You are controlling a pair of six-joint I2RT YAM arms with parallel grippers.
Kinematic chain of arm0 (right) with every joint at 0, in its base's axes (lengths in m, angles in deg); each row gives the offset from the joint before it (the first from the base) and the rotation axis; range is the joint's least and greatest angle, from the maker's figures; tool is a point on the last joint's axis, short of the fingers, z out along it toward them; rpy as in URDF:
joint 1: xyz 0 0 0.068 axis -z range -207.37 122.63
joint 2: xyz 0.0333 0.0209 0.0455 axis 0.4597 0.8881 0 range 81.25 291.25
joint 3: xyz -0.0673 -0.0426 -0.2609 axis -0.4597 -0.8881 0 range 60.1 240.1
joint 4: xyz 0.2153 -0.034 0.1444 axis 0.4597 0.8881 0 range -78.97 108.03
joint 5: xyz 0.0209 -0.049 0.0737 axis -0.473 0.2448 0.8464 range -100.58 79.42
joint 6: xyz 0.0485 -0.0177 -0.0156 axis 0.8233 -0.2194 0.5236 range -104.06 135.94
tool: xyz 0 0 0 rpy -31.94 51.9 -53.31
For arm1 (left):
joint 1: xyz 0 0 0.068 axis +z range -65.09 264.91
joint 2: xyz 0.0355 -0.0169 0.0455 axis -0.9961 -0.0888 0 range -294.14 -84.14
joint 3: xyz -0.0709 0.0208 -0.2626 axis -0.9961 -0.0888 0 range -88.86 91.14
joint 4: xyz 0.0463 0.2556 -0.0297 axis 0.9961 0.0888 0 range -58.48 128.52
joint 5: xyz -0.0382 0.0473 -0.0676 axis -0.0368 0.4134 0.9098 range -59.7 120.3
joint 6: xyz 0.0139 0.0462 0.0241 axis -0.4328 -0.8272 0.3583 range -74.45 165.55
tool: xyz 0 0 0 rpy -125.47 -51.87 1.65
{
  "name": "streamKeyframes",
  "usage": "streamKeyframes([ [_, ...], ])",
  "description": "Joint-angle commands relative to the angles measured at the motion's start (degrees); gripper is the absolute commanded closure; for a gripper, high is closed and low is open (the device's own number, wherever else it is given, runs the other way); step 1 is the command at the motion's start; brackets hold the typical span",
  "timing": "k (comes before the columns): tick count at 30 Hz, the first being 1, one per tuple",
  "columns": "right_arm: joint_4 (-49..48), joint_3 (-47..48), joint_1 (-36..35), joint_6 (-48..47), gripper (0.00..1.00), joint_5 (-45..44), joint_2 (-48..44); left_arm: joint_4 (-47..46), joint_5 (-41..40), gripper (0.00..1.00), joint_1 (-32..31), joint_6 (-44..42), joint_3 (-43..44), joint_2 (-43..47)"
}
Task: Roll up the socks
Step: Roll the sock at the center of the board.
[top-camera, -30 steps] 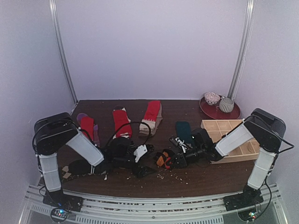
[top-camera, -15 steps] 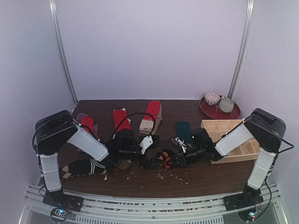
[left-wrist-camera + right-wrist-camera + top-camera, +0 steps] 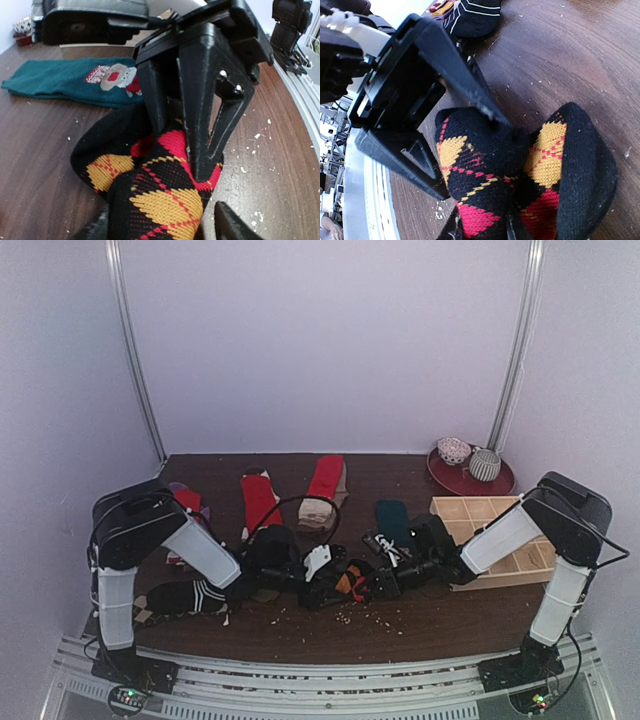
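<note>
near the bench's (image 3: pixel 430 628) front left edge lay one limp black-and-white striped sock (image 3: pixel 185 596). mid-front, one knitted black argyle sock (image 3: pixel 560 165) with orange and red diamonds sat bunched in a fat fold. the right gripper (image 3: pixel 484 225) was pinched onto its fabric, and the left gripper (image 3: pixel 165 227) straddled it, jaws spread. pale crumbs (image 3: pixel 350 618) speckled the dark wood. behind lay one flat teal sock (image 3: pixel 65 82), two red-and-beige socks (image 3: pixel 258 502) and one red-and-purple sock (image 3: pixel 186 502). far right stood one compartmented wooden tray (image 3: pixel 490 510) and one red plate (image 3: pixel 455 482) bearing two rolled balls (image 3: pixel 454 450).
</note>
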Motion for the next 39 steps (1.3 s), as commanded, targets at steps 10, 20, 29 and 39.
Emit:
streamKeyframes([
  [10, 13.2, -2.4, 0.2, -0.8, 0.80, -4.7, 3.8, 1.7, 8.1, 0.88, 0.0, 0.6, 3.1, -2.1],
  [20, 18.6, 0.8, 0.3, -2.9, 0.69, -8.1, 0.1, 21.8, 8.3, 1.00, 0.1, 5.5, 8.5, -3.4],
  [29, 20.8, 1.6, 0.0, -7.3, 0.59, -16.9, -13.7, 45.0, 5.9, 1.00, 1.2, 11.5, 12.7, -8.0],
  [39, 13.5, -5.6, -9.8, -23.2, 0.47, -30.6, -28.7, 51.8, 5.9, 1.00, 1.7, 12.9, 15.5, -11.9],
])
